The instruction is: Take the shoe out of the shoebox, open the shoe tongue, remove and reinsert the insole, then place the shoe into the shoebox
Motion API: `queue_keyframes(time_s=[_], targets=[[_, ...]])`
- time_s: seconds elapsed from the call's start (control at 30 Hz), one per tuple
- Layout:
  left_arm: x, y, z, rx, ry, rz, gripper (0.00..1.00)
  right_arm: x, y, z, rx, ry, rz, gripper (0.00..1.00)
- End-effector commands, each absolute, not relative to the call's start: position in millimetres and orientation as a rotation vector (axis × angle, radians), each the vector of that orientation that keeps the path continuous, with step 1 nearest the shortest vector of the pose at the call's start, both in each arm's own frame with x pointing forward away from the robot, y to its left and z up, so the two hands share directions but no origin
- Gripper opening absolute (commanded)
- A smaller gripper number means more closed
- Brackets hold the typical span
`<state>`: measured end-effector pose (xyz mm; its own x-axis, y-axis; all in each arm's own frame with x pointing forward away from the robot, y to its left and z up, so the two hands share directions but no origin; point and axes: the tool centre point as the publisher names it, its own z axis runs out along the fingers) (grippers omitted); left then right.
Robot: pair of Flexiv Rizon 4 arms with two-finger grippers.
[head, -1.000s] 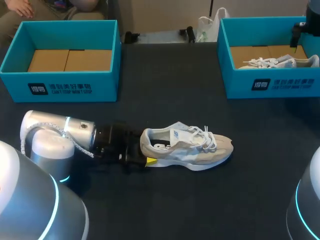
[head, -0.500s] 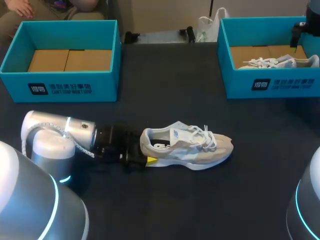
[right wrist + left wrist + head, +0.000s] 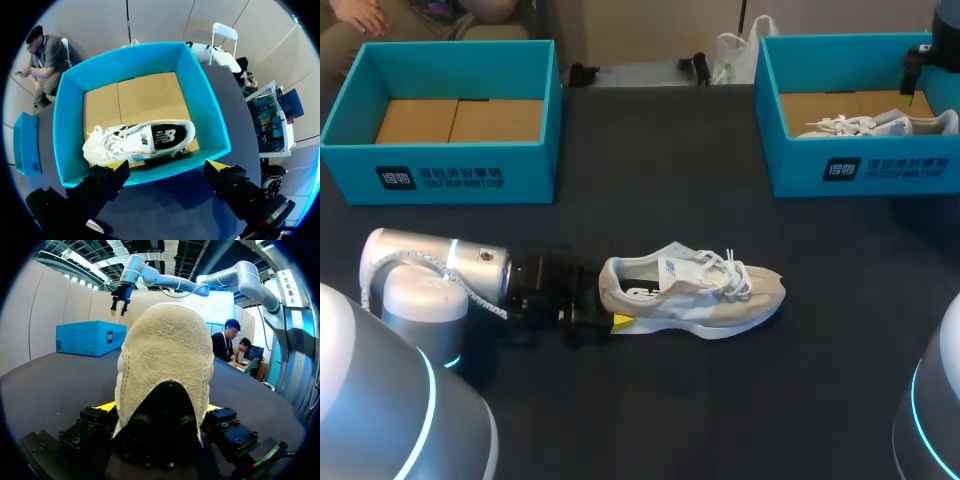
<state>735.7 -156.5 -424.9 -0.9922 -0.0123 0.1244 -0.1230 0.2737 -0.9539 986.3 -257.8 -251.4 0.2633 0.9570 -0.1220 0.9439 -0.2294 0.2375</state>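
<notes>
A beige and white shoe (image 3: 695, 292) lies on its sole in the middle of the dark table, toe pointing right. My left gripper (image 3: 610, 308) is at its heel, low over the table. In the left wrist view the suede heel (image 3: 165, 355) fills the gap between the fingers, and a yellow tip (image 3: 106, 406) presses it from each side, so the gripper (image 3: 160, 409) is shut on it. My right gripper (image 3: 166, 166) hangs open, high above the right teal shoebox (image 3: 212, 117), which holds a second shoe (image 3: 137, 141).
An empty teal shoebox (image 3: 450, 160) with a cardboard floor stands at the back left. The right shoebox (image 3: 860, 170) stands at the back right, with my right arm (image 3: 942, 40) over its far corner. Dark tabletop lies between the boxes and in front of the shoe.
My left gripper's fingers have drawn in slightly against the heel, and the left arm has stayed at the same height. The shoe and the right arm have stayed in place.
</notes>
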Motion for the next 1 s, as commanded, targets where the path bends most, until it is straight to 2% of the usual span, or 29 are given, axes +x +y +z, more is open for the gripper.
queue_keyframes(time_s=[0.03, 0.17, 0.37, 1.0], targets=[[735, -155, -426, 0.13, -2.433, 1.832, 0.0, 986, -258, -251, 2.274, 1.758, 0.073, 1.0], [735, -155, -426, 0.13, -2.433, 1.832, 0.0, 986, -258, -251, 2.274, 1.758, 0.073, 1.0], [735, -155, -426, 0.13, -2.433, 1.832, 0.0, 972, -225, -239, 2.257, 1.769, 0.027, 1.0], [735, -155, -426, 0.13, -2.433, 1.832, 0.0, 890, -110, -225, 2.242, 1.815, 0.146, 1.0]])
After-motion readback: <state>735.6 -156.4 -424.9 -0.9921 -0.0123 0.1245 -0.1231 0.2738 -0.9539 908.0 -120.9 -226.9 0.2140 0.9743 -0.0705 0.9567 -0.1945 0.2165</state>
